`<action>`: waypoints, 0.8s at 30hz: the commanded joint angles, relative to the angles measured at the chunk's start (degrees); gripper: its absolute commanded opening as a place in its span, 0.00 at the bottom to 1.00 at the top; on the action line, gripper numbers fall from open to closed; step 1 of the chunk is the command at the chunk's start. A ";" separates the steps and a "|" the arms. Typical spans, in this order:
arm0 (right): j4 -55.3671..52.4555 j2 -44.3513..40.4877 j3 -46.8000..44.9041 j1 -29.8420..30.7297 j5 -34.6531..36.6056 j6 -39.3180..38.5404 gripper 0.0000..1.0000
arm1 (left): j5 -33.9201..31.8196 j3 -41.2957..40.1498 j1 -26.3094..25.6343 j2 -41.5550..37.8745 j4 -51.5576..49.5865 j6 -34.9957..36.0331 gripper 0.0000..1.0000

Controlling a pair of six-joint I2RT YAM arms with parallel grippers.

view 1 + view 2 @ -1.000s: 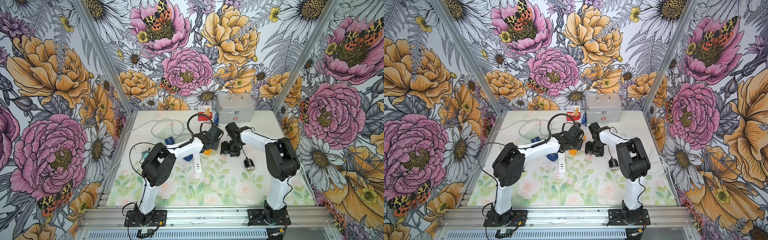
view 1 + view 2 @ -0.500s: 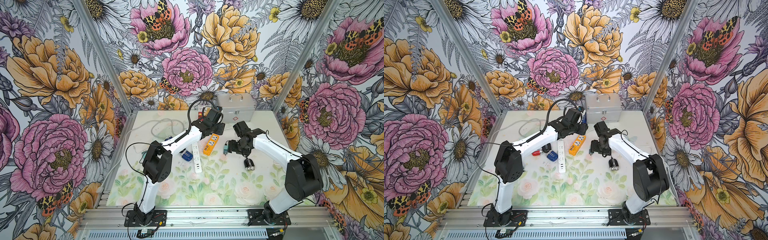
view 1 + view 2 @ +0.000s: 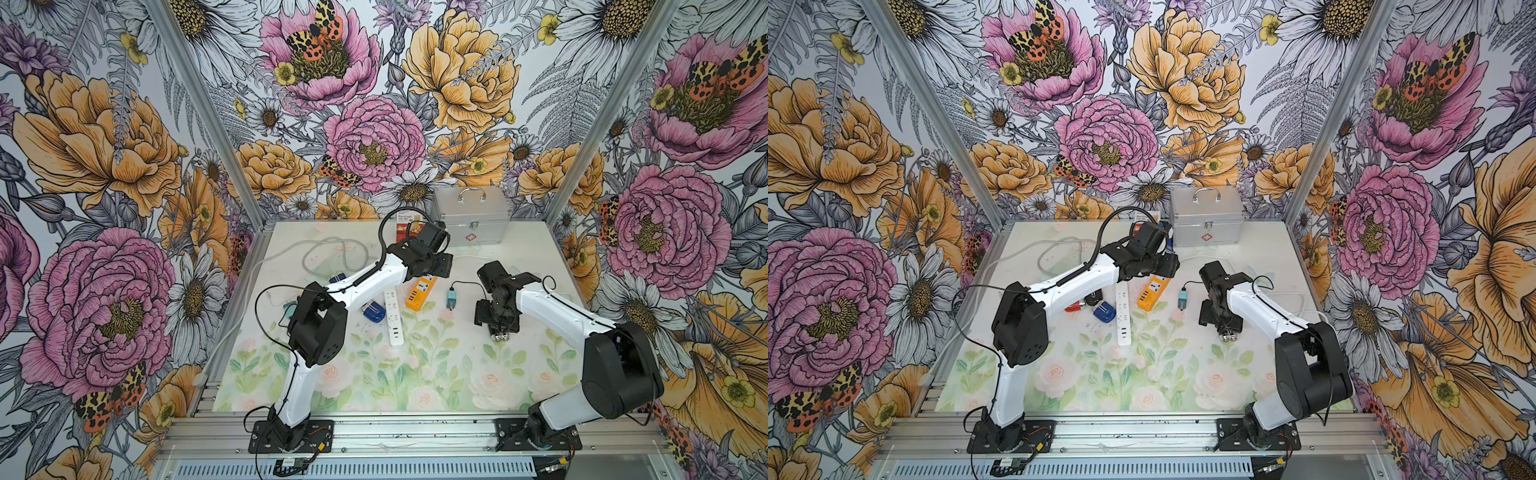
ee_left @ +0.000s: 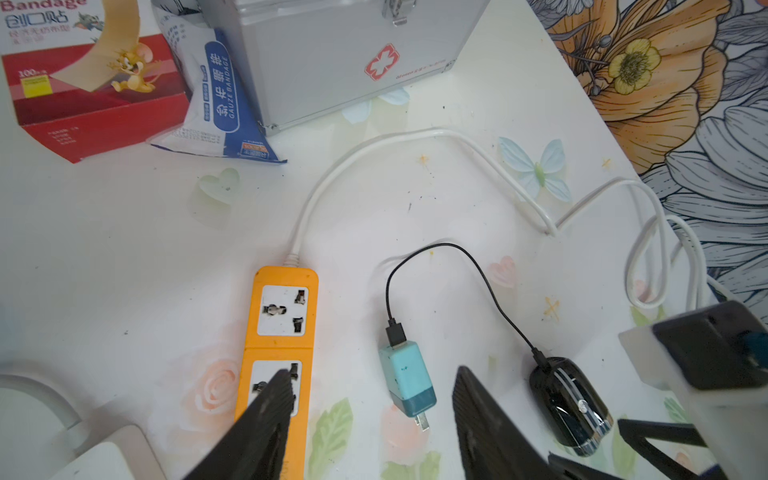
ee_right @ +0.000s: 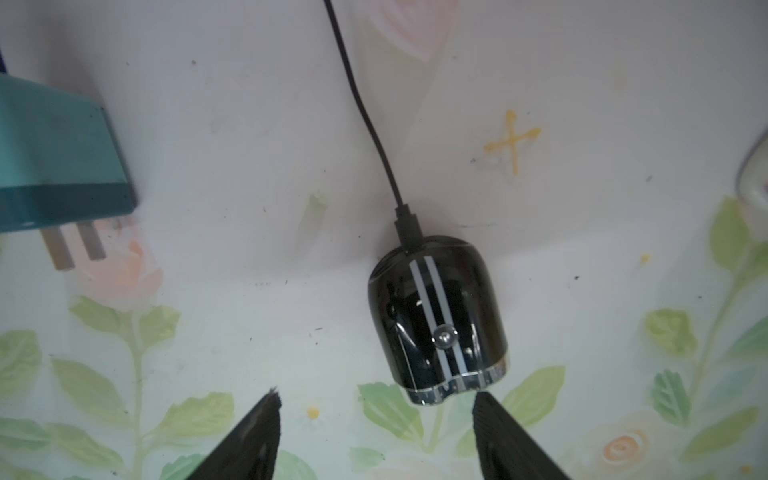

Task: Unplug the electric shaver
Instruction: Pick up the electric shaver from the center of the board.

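Left gripper point(image 4: 372, 372), upper centre in both top views, stands partly open and empty; one finger point(image 4: 270, 407) overlaps the strip point(image 4: 282, 316), contact unclear. Right gripper point(image 5: 374, 398), wide and empty, hovers over the shaver point(image 5: 436, 320), right of centre, mostly hidden there by the arm. Charger point(image 4: 407, 382) lies between strip and shaver, prongs bare, cord point(image 4: 478, 266) attached.

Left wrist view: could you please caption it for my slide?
Teal charger lies unplugged beside the orange power strip, cable running to the shaver, seen past the open left end effector.
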 commanded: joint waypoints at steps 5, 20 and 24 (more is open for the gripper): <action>-0.68 -0.18 -0.54 -4.36 5.16 -2.65 0.74 | 0.80 7.82 -1.80 6.56 -3.59 -10.24 0.63; 6.42 2.61 -2.88 -6.90 -2.66 -9.47 0.71 | 2.58 11.59 -1.20 9.36 -6.08 -20.45 0.63; 7.01 3.48 -4.48 -7.69 -3.99 -9.49 0.69 | 4.35 13.17 -1.26 10.71 -6.70 -22.64 0.62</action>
